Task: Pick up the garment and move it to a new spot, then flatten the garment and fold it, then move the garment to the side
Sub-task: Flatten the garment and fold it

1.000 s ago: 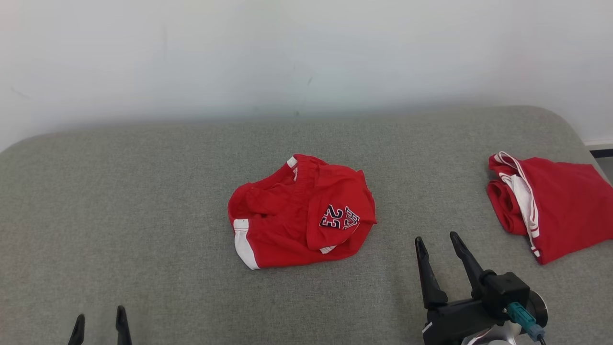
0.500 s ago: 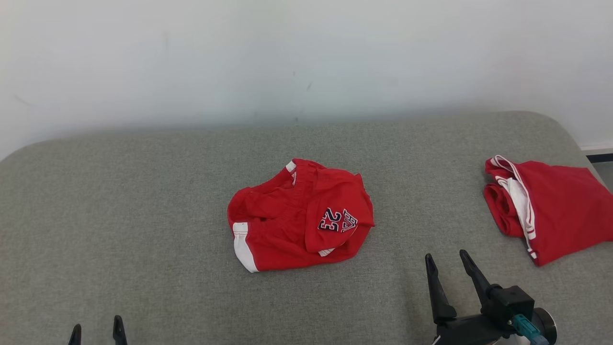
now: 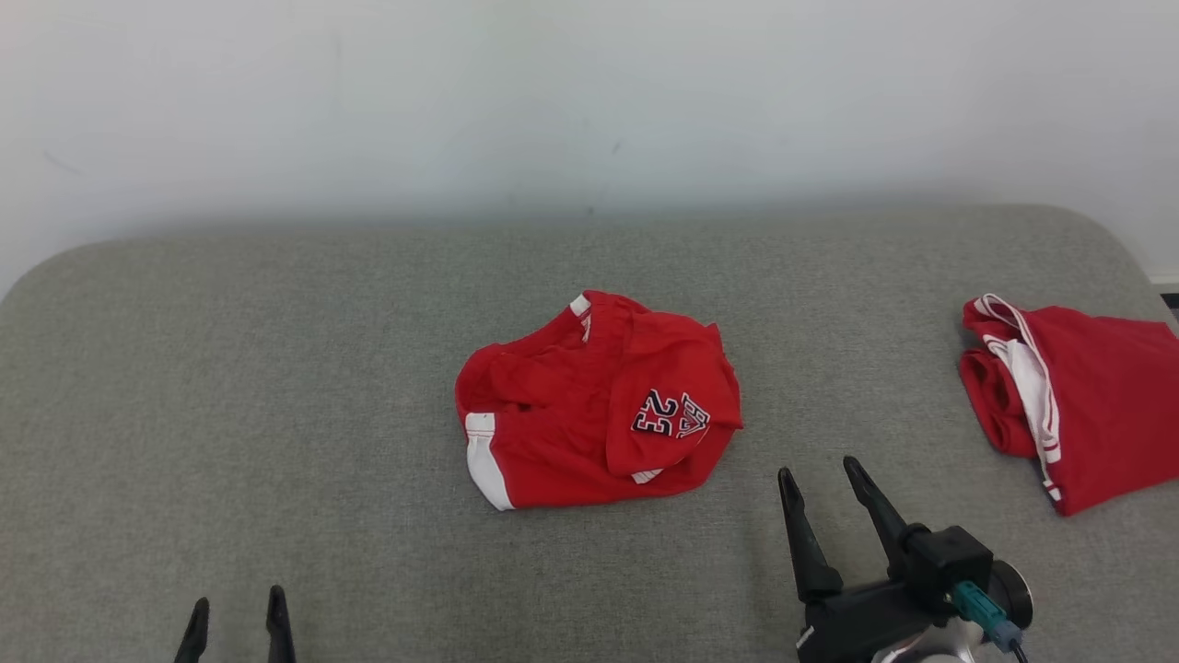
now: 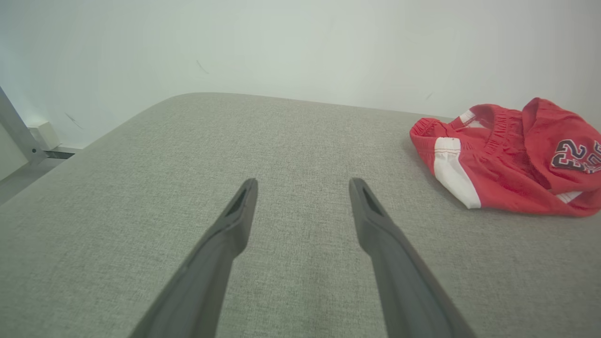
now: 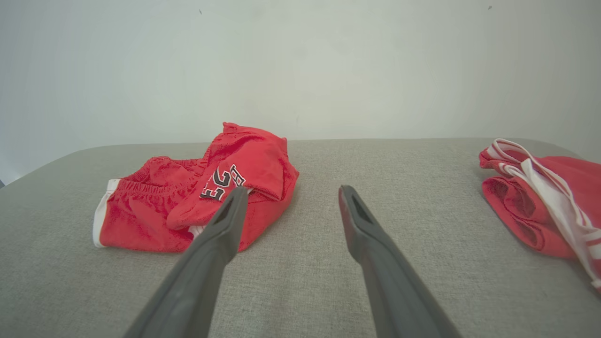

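Crumpled red shorts [image 3: 589,414] marked 23 lie mid-cushion [image 3: 276,368]. The right gripper [image 3: 817,470] is just beside them, fingers spread wide, holding nothing. The left gripper [image 3: 238,599] is well apart, likewise spread and empty. A second garment [image 3: 1087,396] lies far right.

A pale, off-white wall [image 3: 589,92] rises behind the bench [image 3: 276,368], a grey woven-fabric surface with rounded far corners. A few small dark scuffs [image 3: 615,146] mark the wall. Light is soft and even. In the left wrist view, a grey metal strut [image 4: 16,126] leans beside a strip of grey floor [image 4: 14,177] past the bench's edge.
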You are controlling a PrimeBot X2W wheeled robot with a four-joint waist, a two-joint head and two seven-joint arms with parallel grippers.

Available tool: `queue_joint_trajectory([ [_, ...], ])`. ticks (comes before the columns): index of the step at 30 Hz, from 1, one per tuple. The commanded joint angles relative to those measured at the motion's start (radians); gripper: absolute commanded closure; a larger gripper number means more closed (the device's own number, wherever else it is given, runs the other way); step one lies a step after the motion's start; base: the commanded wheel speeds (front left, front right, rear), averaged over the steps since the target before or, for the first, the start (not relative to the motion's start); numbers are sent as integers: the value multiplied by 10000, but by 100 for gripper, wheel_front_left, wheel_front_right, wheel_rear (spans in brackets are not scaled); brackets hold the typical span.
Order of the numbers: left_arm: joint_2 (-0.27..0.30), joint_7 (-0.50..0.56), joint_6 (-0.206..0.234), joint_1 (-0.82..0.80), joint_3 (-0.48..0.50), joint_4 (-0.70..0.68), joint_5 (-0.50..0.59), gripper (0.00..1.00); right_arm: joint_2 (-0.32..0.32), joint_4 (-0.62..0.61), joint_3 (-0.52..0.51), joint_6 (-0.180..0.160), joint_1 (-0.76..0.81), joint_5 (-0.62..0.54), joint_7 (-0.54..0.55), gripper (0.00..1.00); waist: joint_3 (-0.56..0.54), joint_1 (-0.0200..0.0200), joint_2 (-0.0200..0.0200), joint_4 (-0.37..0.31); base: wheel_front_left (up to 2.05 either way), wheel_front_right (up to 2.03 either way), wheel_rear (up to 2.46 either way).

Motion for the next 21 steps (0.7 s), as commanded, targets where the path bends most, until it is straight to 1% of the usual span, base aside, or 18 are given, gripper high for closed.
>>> queue_joint_trajectory([
  [1,-13,-30,10,-185,-204,-8,-56,0,14,-29,247,-28,-344,-27,2,0,305,0,0,397,0,0,0],
  [4,-9,-30,10,-316,-595,51,-139,0,17,76,559,-28,-758,-193,2,0,524,0,0,801,0,0,0],
  [8,-9,-31,10,-397,-808,167,-268,0,17,409,829,-28,-1176,-460,2,0,699,0,0,1163,0,0,0],
  [15,-8,-32,12,-636,-1172,383,-589,0,17,1755,1308,-28,-2131,-840,3,0,1132,0,0,1932,0,0,0],
  [18,-11,-32,10,-741,-1333,432,-692,0,9,2531,1236,-28,-2473,-1130,2,0,1324,0,0,2239,0,0,0],
  [21,-11,-30,16,-760,-1343,476,-807,0,14,2847,1089,-28,-2630,-1344,2,0,1411,0,0,2336,0,0,0],
])
